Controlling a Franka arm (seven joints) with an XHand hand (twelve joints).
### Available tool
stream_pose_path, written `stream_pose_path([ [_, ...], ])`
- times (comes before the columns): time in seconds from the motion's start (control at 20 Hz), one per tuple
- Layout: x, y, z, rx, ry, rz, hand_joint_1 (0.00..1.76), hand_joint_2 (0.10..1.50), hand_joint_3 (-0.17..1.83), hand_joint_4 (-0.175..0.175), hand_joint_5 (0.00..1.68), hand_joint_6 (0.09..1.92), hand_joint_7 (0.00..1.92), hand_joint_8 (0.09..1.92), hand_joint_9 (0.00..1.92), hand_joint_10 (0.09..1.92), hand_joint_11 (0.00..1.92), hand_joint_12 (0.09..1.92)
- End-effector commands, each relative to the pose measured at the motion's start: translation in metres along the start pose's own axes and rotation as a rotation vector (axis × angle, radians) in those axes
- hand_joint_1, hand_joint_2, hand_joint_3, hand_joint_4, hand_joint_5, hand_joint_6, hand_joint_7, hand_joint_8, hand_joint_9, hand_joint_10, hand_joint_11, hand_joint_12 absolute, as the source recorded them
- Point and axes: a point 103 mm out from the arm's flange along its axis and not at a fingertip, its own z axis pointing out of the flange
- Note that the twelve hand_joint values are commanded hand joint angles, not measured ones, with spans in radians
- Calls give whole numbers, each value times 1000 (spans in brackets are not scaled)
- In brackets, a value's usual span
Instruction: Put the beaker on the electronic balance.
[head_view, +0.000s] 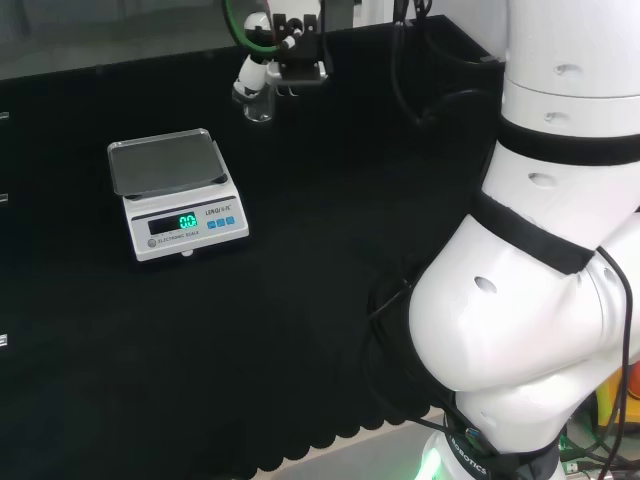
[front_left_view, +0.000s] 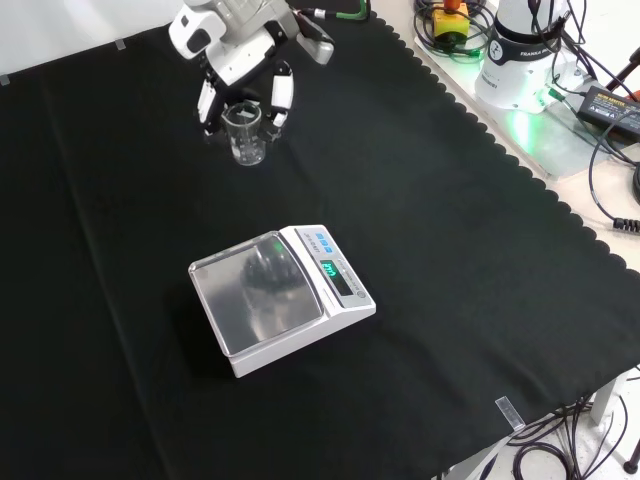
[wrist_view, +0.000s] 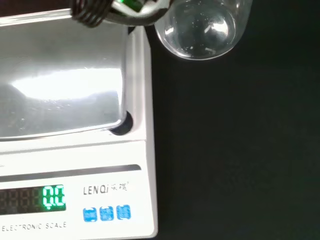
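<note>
Between curled fingers (front_left_view: 281, 98), beaker (front_left_view: 245, 133)

Only print around sits on electronic balance (wrist_view: 135, 165) front panel: lit green digits on display (wrist_view: 53, 197), logo beside it, small caption line below digits. More lettering on arm base (head_view: 465, 452) collar. Not reading any off.

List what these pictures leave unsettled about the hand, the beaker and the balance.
- Front view: the black and white hand surrounds the clear glass beaker; finger contact is hidden by the glass.
- Head view: the beaker is small and clear but can be made out.
- Wrist view: the white electronic balance is cut off by the edge.
</note>
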Motion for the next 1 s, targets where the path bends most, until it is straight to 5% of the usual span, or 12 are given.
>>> stream_pose_path([
  [0.05, 33, 18, 5, 9, -10, -51, 1161, 823, 638, -175, 571, 891, 922, 979, 1368, 746, 1516, 655],
  [1.0, 115, 61, 41, 27, -31, -168, 1165, 819, 643, -175, 571, 895, 926, 982, 1369, 753, 1511, 657],
])
